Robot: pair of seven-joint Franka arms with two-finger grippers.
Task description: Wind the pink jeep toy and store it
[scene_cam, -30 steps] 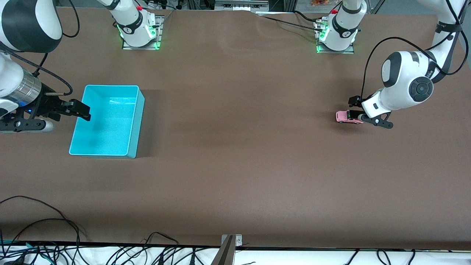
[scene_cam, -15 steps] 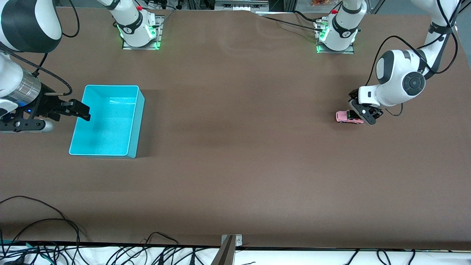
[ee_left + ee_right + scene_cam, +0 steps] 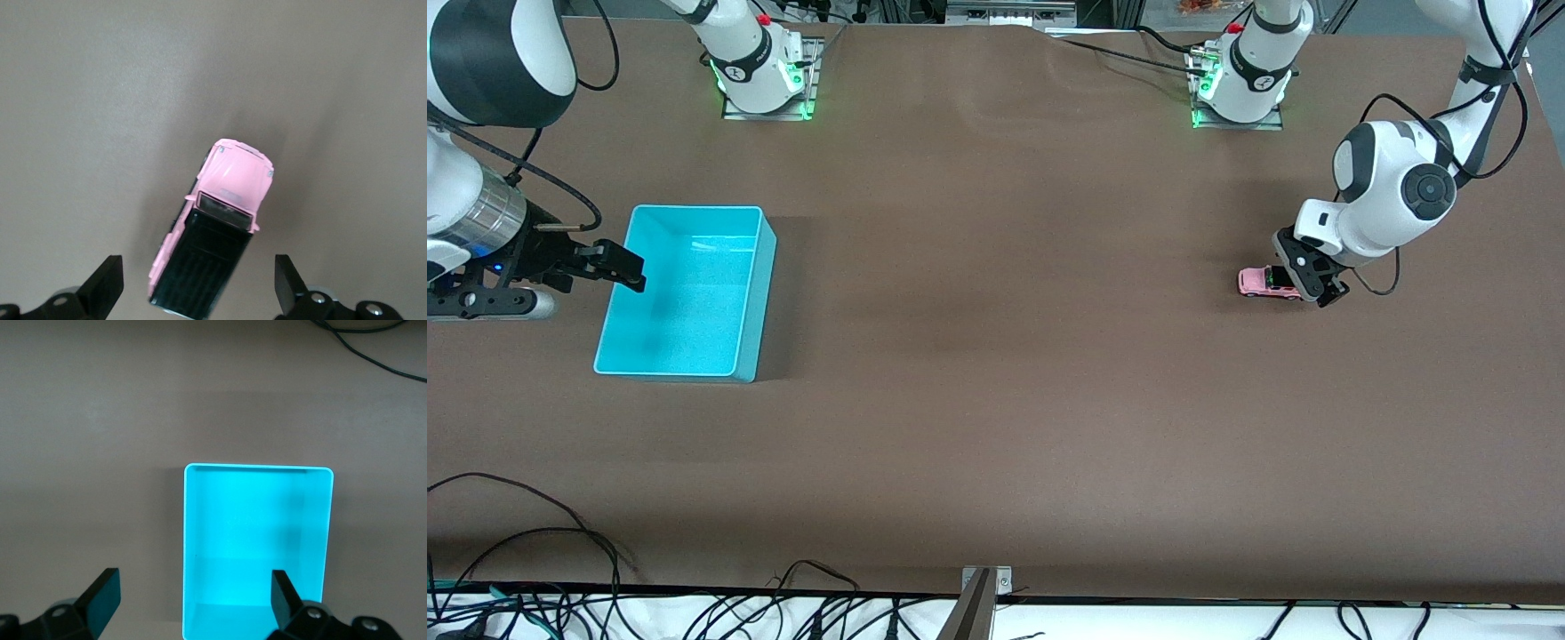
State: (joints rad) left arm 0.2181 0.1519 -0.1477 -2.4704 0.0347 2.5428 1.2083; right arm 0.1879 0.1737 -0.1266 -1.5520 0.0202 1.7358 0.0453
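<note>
The toy car point(image 3: 212, 235) under the left gripper point(image 3: 197, 290) looks like smooth, slightly glossy pink plastic, its black roof ribbed and duller. The bin point(image 3: 257, 543) below the right gripper point(image 3: 193, 600) is smooth turquoise plastic with a soft sheen. The table cover point(image 3: 996, 356) is matt brown, cloth-like, faintly creased. Both grippers' fingers point(image 3: 103, 283) look like matt black plastic.
</note>
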